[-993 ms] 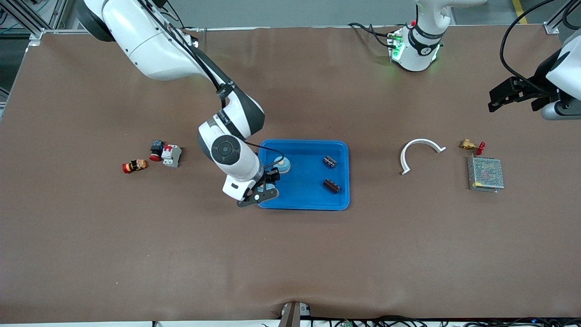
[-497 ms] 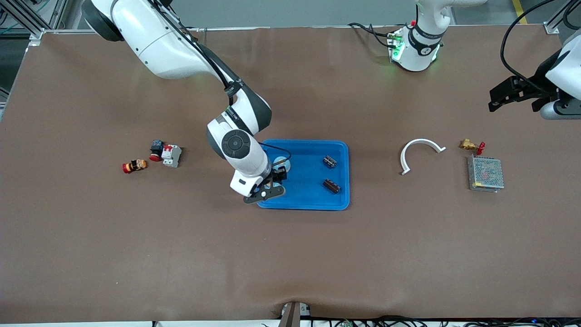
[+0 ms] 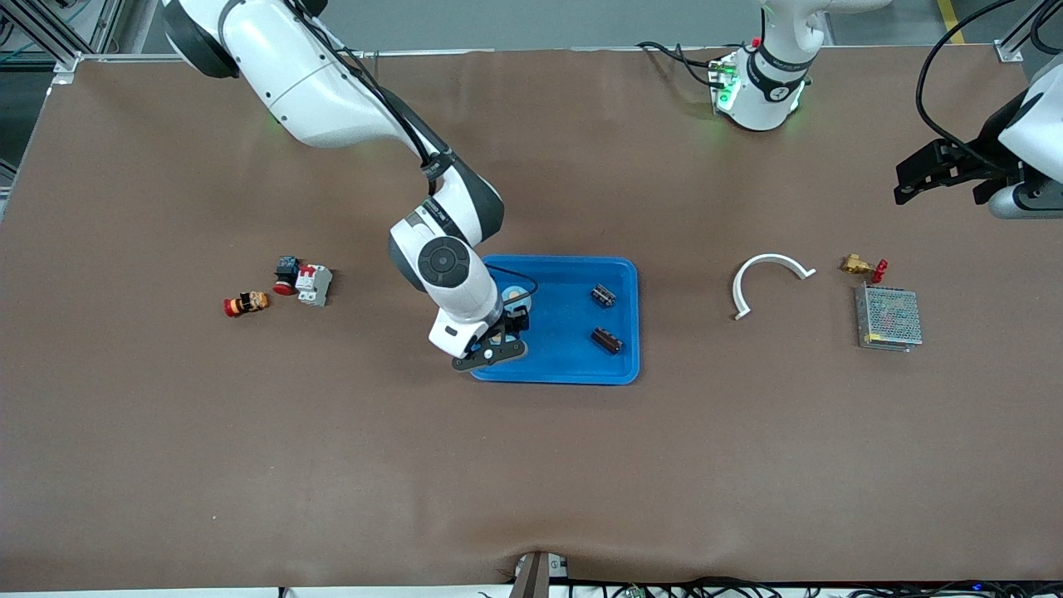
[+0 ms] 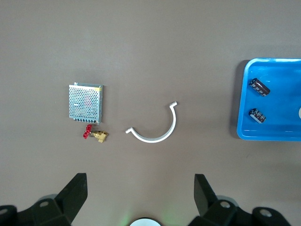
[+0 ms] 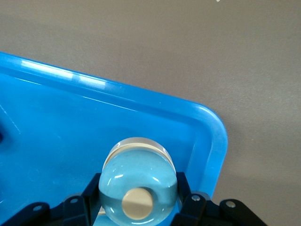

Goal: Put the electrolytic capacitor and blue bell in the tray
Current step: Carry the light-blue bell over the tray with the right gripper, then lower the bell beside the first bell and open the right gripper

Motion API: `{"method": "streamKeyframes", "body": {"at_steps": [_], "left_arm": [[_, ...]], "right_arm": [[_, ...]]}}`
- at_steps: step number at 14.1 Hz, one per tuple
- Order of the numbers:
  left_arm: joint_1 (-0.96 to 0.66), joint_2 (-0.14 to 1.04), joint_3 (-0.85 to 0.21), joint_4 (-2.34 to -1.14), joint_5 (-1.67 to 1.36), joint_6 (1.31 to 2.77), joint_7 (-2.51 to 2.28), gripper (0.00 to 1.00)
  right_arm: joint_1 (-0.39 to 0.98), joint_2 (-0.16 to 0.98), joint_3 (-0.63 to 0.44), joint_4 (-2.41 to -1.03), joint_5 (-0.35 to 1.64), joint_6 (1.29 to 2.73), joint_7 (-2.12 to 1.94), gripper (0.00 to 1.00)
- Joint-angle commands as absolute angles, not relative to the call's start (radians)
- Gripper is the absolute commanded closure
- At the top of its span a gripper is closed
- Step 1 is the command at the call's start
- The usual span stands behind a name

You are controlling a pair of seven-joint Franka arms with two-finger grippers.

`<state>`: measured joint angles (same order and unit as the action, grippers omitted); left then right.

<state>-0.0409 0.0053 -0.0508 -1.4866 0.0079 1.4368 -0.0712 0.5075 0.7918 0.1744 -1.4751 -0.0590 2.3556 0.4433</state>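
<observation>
A: Go, big stuff first.

B: Brown counter [image 3: 531, 465] fills the frame. The right arm comes from the top corner at its own end and reaches to mid-frame. The right hand [image 3: 492, 347] is low over the tray's lower corner, the one toward the right arm's end.

A: Its state?

B: About two-thirds open, clamped on the blue bell [image 5: 138, 183]. In the right wrist view the fingers [image 5: 184, 190] press both sides of the dome, with the beige knob facing the camera. Can't tell if the bell touches the tray floor.

A: Left?

B: The left arm waits. The left hand [image 3: 913, 178] is high in the frame over the counter's edge at its own end, fingers [image 4: 77, 190] spread wide, holding nothing.

A: Tray?

B: Bright-blue tray [image 3: 573, 365] is mid-frame, flat on the counter. Toward the left arm's end sit a mesh-cased power supply [image 3: 889, 318], a white curved clip [image 3: 768, 278] between it and the tray, and a brass valve with a red handle [image 3: 862, 267] just above the supply.

A: In the tray?

B: Two electrolytic capacitors, both lying on their sides in the half toward the left arm. One [image 3: 604, 295] is higher in the frame, one [image 3: 607, 340] lower, and they're apart. A pale round dome [image 3: 516, 294] is half hidden by the right wrist; it looks like a second bell.

A: Smalls?

B: Toward the right arm's end at mid-height: a circuit breaker [image 3: 314, 284] touching a red pushbutton [image 3: 286, 274], and a red-orange part [image 3: 246, 304] near them, lower.
</observation>
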Motion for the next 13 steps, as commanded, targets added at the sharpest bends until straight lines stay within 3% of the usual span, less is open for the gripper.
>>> {"method": "streamKeyframes", "body": {"at_steps": [1,13], "left_arm": [[-0.038,-0.005,-0.046,-1.489,0.002,1.43,-0.052,0.0],[-0.032,0.003,-0.043,-1.485,-0.006,1.459,-0.049,0.0]], "right_arm": [[0.543,0.819,0.15,-1.445,-0.075,2.367,0.485,0.54],[0.58,0.851,0.12,-1.437,-0.075,2.388,0.488,0.54]]}}
